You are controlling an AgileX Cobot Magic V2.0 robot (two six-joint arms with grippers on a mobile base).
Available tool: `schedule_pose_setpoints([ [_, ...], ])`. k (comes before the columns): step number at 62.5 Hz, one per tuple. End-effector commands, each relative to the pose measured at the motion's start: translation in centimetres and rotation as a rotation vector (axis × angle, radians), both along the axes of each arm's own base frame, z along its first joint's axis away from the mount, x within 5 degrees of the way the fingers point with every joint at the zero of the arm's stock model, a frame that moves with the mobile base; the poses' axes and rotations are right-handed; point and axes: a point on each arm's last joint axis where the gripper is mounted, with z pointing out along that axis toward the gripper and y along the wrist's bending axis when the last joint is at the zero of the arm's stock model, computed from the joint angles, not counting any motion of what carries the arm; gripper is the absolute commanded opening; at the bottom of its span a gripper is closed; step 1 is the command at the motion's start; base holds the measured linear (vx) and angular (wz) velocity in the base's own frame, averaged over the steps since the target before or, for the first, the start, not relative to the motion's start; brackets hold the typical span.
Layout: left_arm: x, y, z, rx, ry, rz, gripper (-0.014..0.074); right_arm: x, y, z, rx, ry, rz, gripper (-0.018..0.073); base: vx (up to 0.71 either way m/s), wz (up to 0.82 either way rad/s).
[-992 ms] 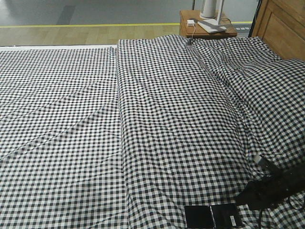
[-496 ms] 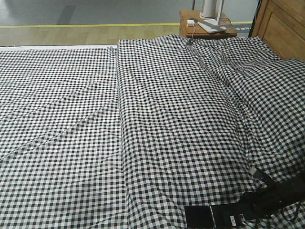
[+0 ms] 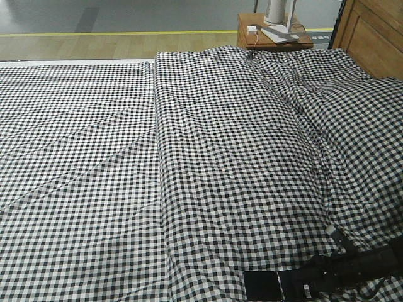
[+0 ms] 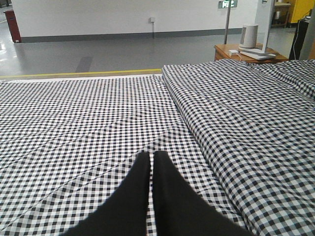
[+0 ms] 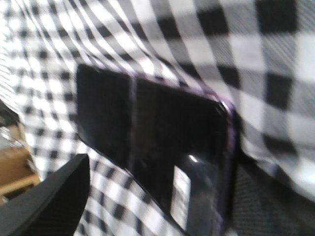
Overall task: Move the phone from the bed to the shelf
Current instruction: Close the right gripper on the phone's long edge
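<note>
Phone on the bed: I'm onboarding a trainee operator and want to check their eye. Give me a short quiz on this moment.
1. True or false: the phone lies on the bed.
2. Which gripper is at the phone? A) left B) right C) neither
3. Fill in: the left gripper has its fingers ___ (open/shut).
Key: 1 true. 2 B: the right gripper is at the phone's end, fingers either side of it. 3 shut.

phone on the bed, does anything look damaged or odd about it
Yes: the phone shows a line across its middle, like a crease, and a white sticker sits on its glossy face. Otherwise it lies flat on the bed.
</note>
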Motion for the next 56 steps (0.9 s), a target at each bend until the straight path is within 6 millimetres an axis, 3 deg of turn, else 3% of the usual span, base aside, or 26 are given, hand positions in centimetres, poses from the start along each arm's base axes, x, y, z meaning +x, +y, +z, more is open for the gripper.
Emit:
schedule_pose_setpoints([
  [1,0.04,0.06,0.62,-0.009,-0.072,0.006,0.0001,1.23,0.07,1.96,0.094,-0.073,-0.030,0.0526,0.00,0.00],
  [26,0.04,0.06,0.62,-0.009,-0.072,0.006,0.0001,0.68,0.63,1.31,0.160,-0.061,-0.038,0.0525,0.00,0.00],
  [35,0.04,0.06,0.62,-0.009,-0.072,0.006,0.0001,0.65,0.58,1.17,0.147,-0.059,-0.038,0.0476,0.00,0.00],
  [46,0.04,0.06,0.62,-0.009,-0.072,0.006,0.0001,0.64,0.58,1.17,0.147,-0.061,-0.035,0.0277,0.00,0.00],
  [56,0.04,0.06,0.62,-0.009,-0.072,0.006,0.0001,0.63,0.55,1.18,0.148,-0.062,-0.034,0.0019,0.00,0.00],
])
